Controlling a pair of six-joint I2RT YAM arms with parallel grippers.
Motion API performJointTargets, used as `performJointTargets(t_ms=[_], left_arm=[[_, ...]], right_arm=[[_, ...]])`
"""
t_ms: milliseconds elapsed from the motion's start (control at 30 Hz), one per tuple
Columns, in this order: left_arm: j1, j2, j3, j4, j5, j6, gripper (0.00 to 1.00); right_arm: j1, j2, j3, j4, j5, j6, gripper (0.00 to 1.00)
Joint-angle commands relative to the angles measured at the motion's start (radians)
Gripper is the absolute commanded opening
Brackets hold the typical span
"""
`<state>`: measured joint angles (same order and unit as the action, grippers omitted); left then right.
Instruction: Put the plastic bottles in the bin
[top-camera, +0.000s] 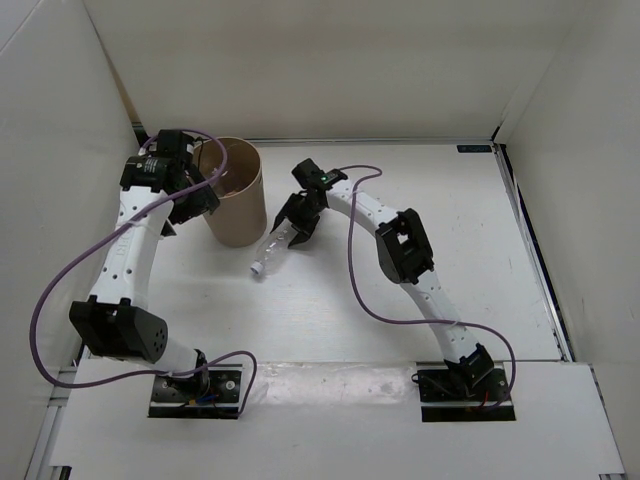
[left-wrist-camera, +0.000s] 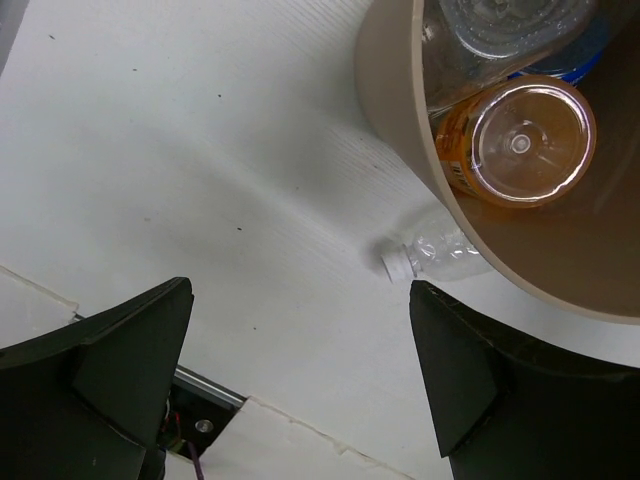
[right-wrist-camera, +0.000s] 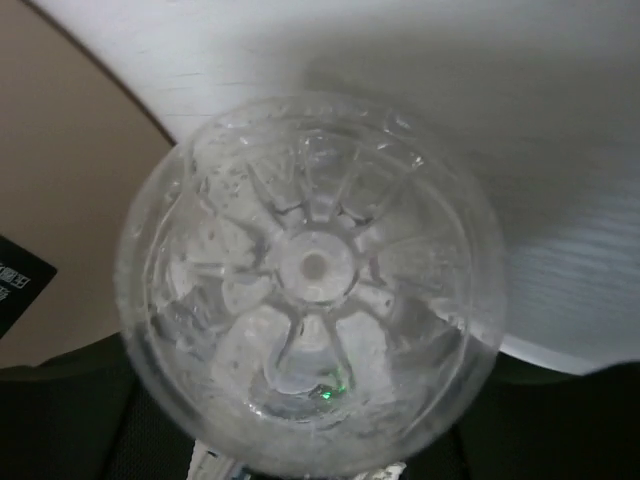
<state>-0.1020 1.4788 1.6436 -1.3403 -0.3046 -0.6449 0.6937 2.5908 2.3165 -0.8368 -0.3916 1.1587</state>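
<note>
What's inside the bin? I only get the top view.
Observer: The left wrist view shows an orange bottle in the bin.
Operator: Anything else in there?
Observer: A clear bottle with a blue label, beside the orange one.
Operator: Is the left gripper empty?
Observer: Yes, the left gripper is wide open with nothing between its fingers.

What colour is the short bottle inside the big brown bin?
The short bottle is orange; the left wrist view shows it best.
</note>
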Motion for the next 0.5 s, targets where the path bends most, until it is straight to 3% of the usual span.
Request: performJointTargets(t_ms=[0, 67, 167, 200, 300, 467], left_arm=[[0.007, -0.011, 0.044, -0.079, 0.01, 0.03, 1.0], [0.012, -0.009, 0.044, -0.076, 0.013, 0.028, 1.0], [0.019, -0.006, 0.045, -0.069, 0.016, 0.027, 1.0], [0.021, -0.005, 0.044, -0.06, 0.016, 0.022, 1.0], [0.021, -0.006, 0.042, -0.045, 0.019, 0.01, 1.0], [0.025, -0.02, 0.016, 0.006, 0.005, -0.025, 1.0]], right_arm=[[0.02, 0.029, 0.05, 0.059, -0.023, -0.022, 0.59], [0.015, 0.028, 0.055, 0.056, -0.02, -0.025, 0.47], [-0.006, -0.004, 0.034, 0.039, -0.006, -0.045, 0.13], [-0.02, -0.017, 0.023, 0.038, -0.001, -0.062, 0.08], [-0.066, -0.084, -0.017, 0.016, 0.028, -0.1, 0.01], [-0.167, -0.234, -0.013, -0.073, 0.154, -0.204, 0.0]])
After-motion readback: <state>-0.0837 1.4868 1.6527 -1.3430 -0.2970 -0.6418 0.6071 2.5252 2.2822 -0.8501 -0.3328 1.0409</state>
